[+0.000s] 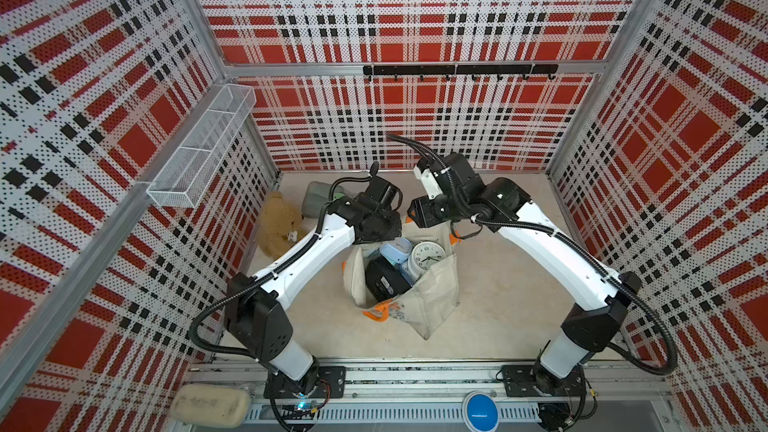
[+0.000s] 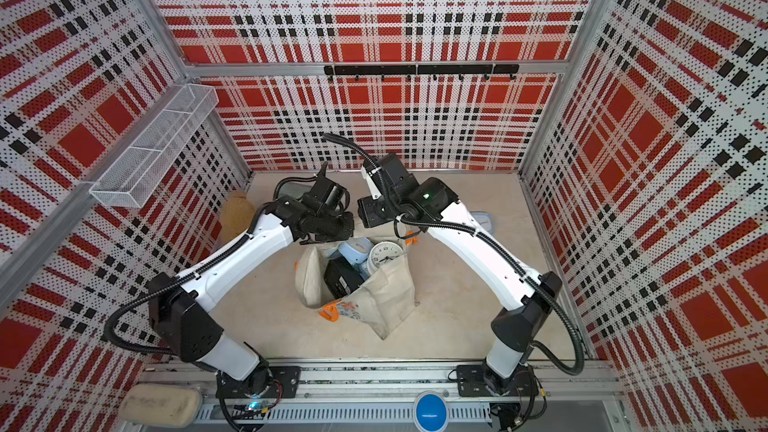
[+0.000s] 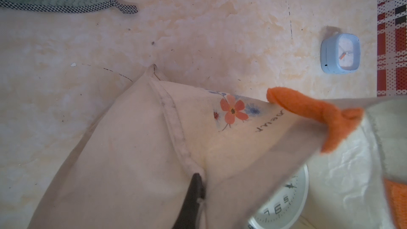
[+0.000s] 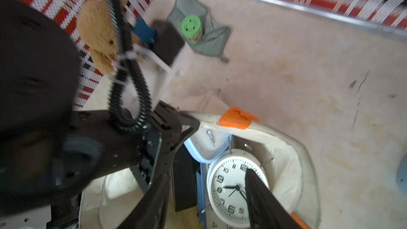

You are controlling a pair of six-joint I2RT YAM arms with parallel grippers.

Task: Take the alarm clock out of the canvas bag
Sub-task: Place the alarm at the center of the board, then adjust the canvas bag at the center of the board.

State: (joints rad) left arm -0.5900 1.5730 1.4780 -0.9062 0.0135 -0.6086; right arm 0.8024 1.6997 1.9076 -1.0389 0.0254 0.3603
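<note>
The cream canvas bag (image 1: 436, 297) with orange handles stands open mid-table in both top views (image 2: 390, 297). Inside it a round white alarm clock (image 1: 426, 257) lies face up, beside a light blue clock (image 1: 395, 252) and a black box (image 1: 384, 280). My left gripper (image 3: 199, 179) is shut on the bag's far rim, pinching the fabric (image 3: 132, 150). The right wrist view shows my right gripper (image 4: 206, 172) hovering open over the bag's mouth. One of its fingers (image 4: 253, 183) crosses the white clock's face (image 4: 229, 186), the other stands over the black box.
A second light blue square clock (image 2: 484, 220) sits on the table right of the bag. A brown teddy bear (image 1: 278, 222) and a grey-green cloth (image 4: 211, 38) bearing a green-lidded jar (image 4: 191, 27) lie at the back left. A wire basket (image 1: 203, 147) hangs on the left wall.
</note>
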